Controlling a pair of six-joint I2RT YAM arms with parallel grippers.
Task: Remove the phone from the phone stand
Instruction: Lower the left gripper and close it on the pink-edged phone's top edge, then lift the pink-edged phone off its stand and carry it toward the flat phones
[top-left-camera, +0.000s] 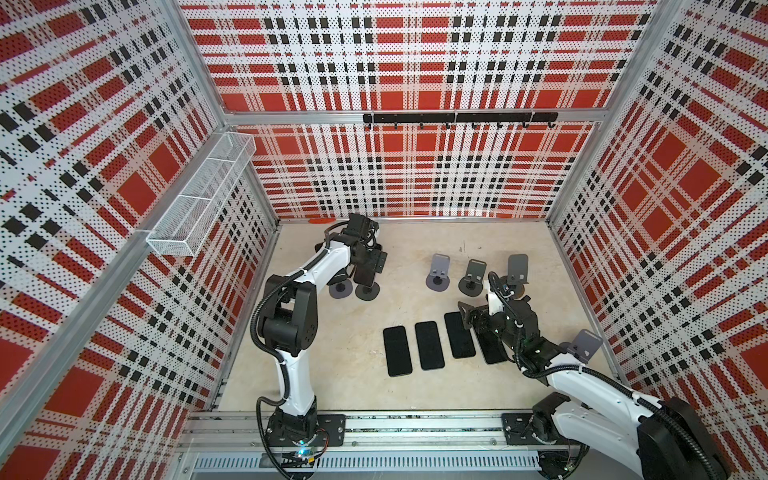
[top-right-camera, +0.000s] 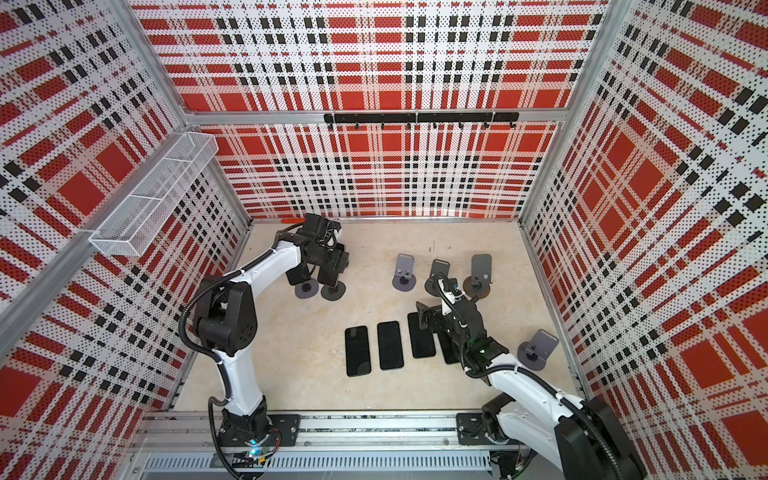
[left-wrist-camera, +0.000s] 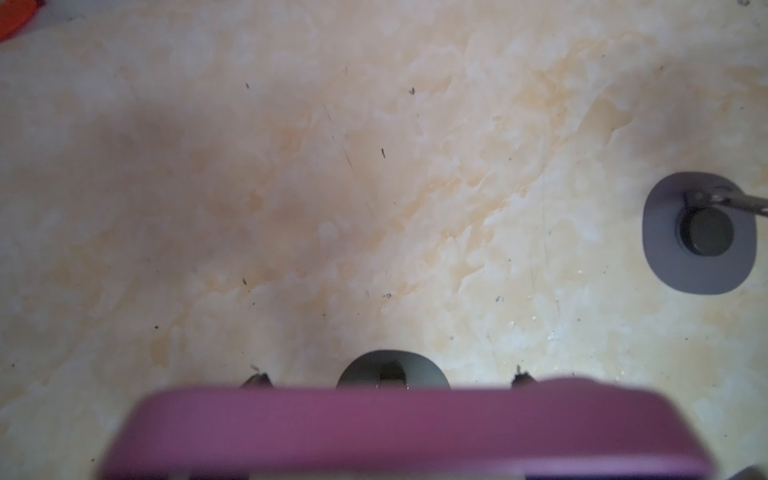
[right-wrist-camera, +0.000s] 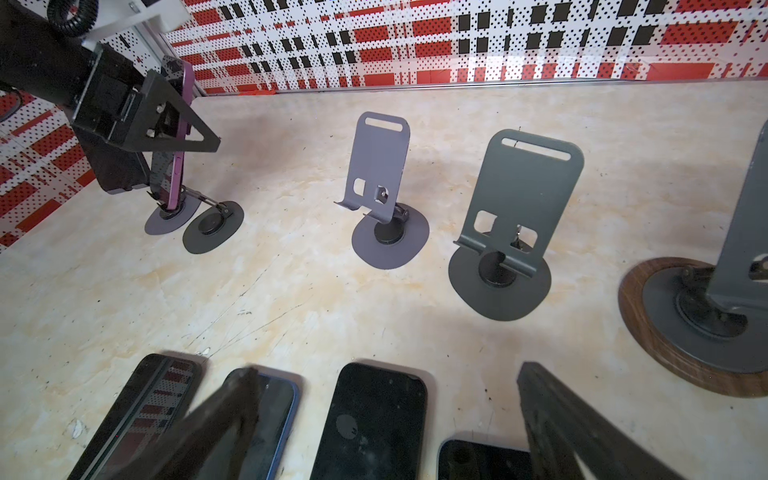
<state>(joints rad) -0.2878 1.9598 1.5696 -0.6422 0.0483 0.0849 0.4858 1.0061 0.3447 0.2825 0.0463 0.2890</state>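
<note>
The purple phone (right-wrist-camera: 176, 174) is seen upright on the dark grey phone stand (top-left-camera: 368, 292), near the left edge of the surface (top-left-camera: 332, 374), in its far half. A second, lighter stand (top-left-camera: 340, 289) is placed just beside it, toward the left edge. The left gripper (top-left-camera: 370, 266) is positioned over the phone, and its fingers (right-wrist-camera: 199, 143) are set on either side of it; whether the phone is pressed by them cannot be told. The right gripper (right-wrist-camera: 386, 399) is held with its jaws wide apart and empty, above the right end of a row of four dark phones (top-left-camera: 397, 351) that are laid flat near the middle of the surface. Three empty stands (top-left-camera: 438, 270) are lined up beyond that row, toward the far right corner.
</note>
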